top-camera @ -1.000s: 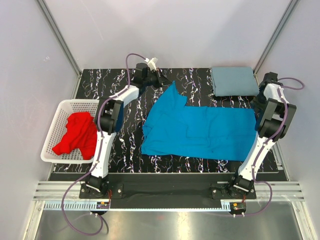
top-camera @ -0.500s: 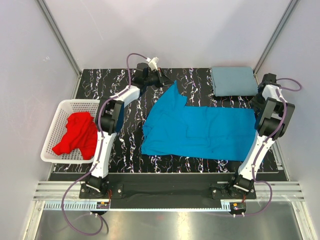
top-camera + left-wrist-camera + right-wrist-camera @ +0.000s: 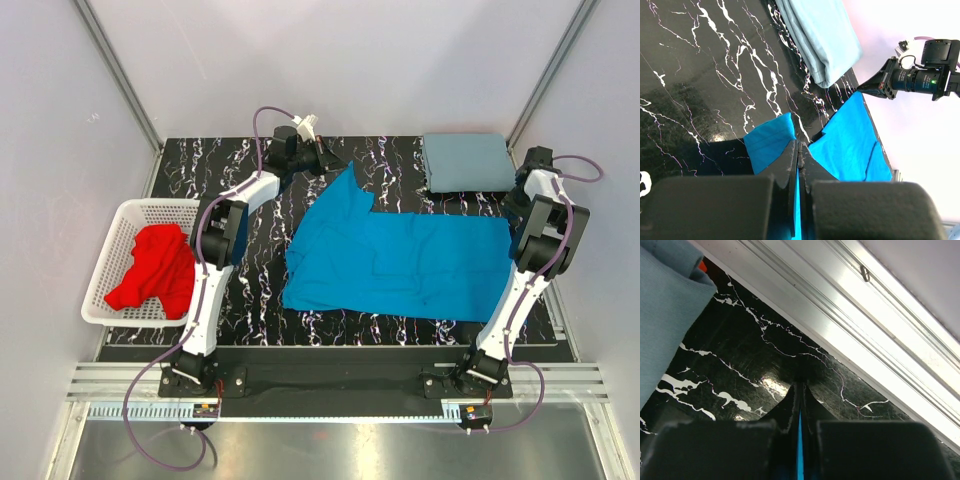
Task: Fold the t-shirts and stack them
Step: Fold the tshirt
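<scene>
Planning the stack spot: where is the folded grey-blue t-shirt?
In the top view, the folded grey-blue t-shirt lies at the far right corner of the table, just beyond the bright blue t-shirt.

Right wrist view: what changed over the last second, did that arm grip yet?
The right gripper closed its jaws on the right edge of the bright blue t-shirt; a thin blue strip shows between them. The left gripper barely shifted, jaws shut on the shirt's far edge as before. The folded grey-blue t-shirt, the red t-shirt and the basket stayed put.
</scene>
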You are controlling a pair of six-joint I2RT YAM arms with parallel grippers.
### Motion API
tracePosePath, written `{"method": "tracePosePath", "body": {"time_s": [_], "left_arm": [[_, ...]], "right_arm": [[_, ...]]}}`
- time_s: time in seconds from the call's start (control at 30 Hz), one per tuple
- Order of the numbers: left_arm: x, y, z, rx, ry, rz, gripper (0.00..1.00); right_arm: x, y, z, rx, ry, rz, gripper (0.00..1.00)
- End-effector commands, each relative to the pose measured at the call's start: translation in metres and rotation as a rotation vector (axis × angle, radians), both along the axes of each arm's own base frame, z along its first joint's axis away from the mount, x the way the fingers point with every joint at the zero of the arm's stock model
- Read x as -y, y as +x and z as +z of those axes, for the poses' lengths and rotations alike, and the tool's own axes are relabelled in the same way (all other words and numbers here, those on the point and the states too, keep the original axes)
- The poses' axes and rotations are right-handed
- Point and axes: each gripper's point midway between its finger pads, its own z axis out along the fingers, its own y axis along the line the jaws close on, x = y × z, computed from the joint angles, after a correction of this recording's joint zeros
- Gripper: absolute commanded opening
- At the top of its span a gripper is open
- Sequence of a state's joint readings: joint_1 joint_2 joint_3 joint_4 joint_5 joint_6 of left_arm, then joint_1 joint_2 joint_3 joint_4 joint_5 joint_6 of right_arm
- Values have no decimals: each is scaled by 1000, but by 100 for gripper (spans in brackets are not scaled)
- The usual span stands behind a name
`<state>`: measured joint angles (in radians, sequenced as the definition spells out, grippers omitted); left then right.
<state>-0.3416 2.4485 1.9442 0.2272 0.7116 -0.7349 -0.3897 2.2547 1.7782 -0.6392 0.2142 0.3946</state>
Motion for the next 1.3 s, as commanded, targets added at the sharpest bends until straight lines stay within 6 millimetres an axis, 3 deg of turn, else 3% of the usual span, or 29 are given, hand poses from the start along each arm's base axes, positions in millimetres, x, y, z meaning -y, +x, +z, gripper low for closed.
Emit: {"method": "tracePosePath", "body": {"time_s": [0.0,0.2,0.37,0.5,0.9,1.07,1.13,1.17,1.2,1.27], "left_arm": [[3,-5,48,104,-43,-34,0],[-6,-17,58,119,4,-42,0],[-14,-26,61,99,28,-31,0],[-21,-33,75,127,64,-15,0],[-47,-41,78,162,197,52,0],[-45,-45,77,167,181,26,0],[-43,-44,73,149,172,18,0],[-41,-41,75,164,162,18,0],[-40,-41,70,148,155,15,0],[-37,-41,69,147,144,10,0]], "right_arm": [[9,7,8,30,-31,-1,0],[12,8,19,76,-63,-5,0],[15,10,36,152,-103,-10,0],[17,10,53,207,-129,-15,0],[28,-1,89,310,-225,-57,0],[27,0,90,312,-214,-50,0],[13,10,78,301,-138,23,2],[8,13,81,278,-96,46,7],[2,14,62,232,-48,72,12],[-8,14,56,188,16,124,20]]}}
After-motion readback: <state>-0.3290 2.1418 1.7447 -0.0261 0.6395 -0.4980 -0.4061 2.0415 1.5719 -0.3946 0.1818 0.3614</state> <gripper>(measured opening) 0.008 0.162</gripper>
